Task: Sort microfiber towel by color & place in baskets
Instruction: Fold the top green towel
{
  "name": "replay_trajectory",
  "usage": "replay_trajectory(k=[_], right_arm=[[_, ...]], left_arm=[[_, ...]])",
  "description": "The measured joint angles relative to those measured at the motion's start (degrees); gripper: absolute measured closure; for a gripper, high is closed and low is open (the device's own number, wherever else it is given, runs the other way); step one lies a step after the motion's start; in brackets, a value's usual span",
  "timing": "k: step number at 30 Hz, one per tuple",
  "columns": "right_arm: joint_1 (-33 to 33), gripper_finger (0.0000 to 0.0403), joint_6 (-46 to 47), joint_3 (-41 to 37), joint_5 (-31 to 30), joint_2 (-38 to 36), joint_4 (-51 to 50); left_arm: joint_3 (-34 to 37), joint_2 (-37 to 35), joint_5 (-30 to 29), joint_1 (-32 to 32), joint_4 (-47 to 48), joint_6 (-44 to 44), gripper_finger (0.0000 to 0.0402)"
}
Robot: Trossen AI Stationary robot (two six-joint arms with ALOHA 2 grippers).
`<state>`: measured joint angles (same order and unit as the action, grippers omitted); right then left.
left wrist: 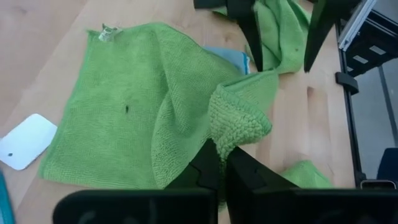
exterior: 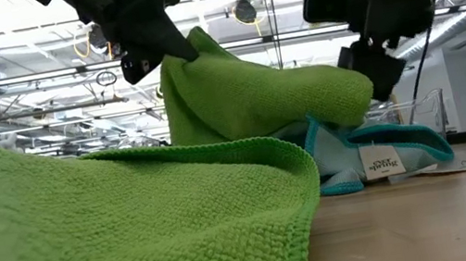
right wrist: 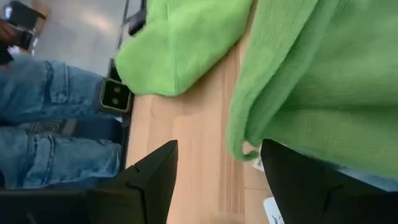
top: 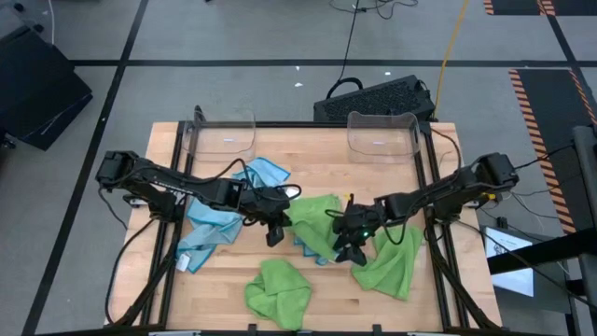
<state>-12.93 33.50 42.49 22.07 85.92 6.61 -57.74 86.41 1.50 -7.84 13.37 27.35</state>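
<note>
A green towel (top: 312, 217) lies mid-table, partly over a blue towel (exterior: 377, 150). My left gripper (top: 275, 231) is shut on its left edge, also seen in the left wrist view (left wrist: 222, 155). My right gripper (top: 347, 246) is open at the towel's right end, its fingers on either side of a hanging green edge (right wrist: 239, 146). Another blue towel (top: 213, 229) lies at the left. Two more green towels lie at the near edge (top: 278, 291) and at the right (top: 392, 263). Two clear baskets (top: 224, 135) (top: 382, 135) stand at the far edge. My left gripper pinches a folded edge (left wrist: 239, 127) of the green towel between its two fingers, coming slanting down from the table's left. That part is raised to a peak (exterior: 192, 48); the rest slopes down and lies on the table and the blue towel. Whether my right gripper touches the towel, I cannot tell.
A small white card (left wrist: 25, 140) lies on the wood beside the green towel. A person in jeans (right wrist: 50, 112) is beside the table. A dark keyboard-like object (top: 373, 98) lies on the floor behind the baskets. Bare wood shows between the baskets.
</note>
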Motion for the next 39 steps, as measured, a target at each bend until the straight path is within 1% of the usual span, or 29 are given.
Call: replay_trajectory(k=[4,9,12,15,18,21,25,28,31,33,36,39], right_arm=[[-0.9,0.0180,-0.6,0.0,-1.2,1.2,0.9],[-0.8,0.0188,-1.2,0.0,-5.6,1.0,0.9],[-0.6,0.0190,-1.0,0.0,-7.1,1.0,0.8],[-0.7,0.0190,-1.0,0.0,-7.4,1.0,0.3],[-0.7,0.0190,-0.6,0.0,-7.5,1.0,0.5],[-0.7,0.0190,-1.2,0.0,-9.8,1.0,0.7],[-0.7,0.0197,-2.7,0.0,-11.6,1.0,2.6],[-0.7,0.0215,-2.8,0.0,-10.5,1.1,3.1],[-0.7,0.0245,-2.4,0.0,-8.4,2.3,3.1],[-0.7,0.0267,-2.3,0.0,-6.9,3.5,4.9],[-0.7,0.0302,-2.0,0.1,-6.6,4.0,6.3],[-0.7,0.0351,-1.1,0.1,-6.5,3.8,6.1]], left_arm=[[0.0,0.0,-0.2,0.0,0.0,-0.1,0.0396],[0.0,0.0,-0.2,0.0,0.0,-0.3,0.0392],[0.0,0.0,-0.2,-0.1,0.1,-0.3,0.0393],[0.0,0.0,-0.1,-0.1,0.1,-0.3,0.0397],[0.0,0.0,-0.1,-0.1,0.1,-0.3,0.0392],[0.0,0.0,-0.1,-0.1,0.1,-0.4,0.0392],[0.0,0.0,-0.1,-0.1,0.1,-0.7,0.0397],[0.0,0.0,-0.1,-0.1,0.1,-0.7,0.0392],[0.0,0.0,-0.1,-0.1,0.1,-0.6,0.0397],[0.0,0.0,-0.1,-0.1,0.1,-0.7,0.0397],[0.0,0.0,-0.1,-0.1,0.1,-0.7,0.0392],[0.0,0.0,0.0,-0.1,0.3,-0.7,0.0396]])
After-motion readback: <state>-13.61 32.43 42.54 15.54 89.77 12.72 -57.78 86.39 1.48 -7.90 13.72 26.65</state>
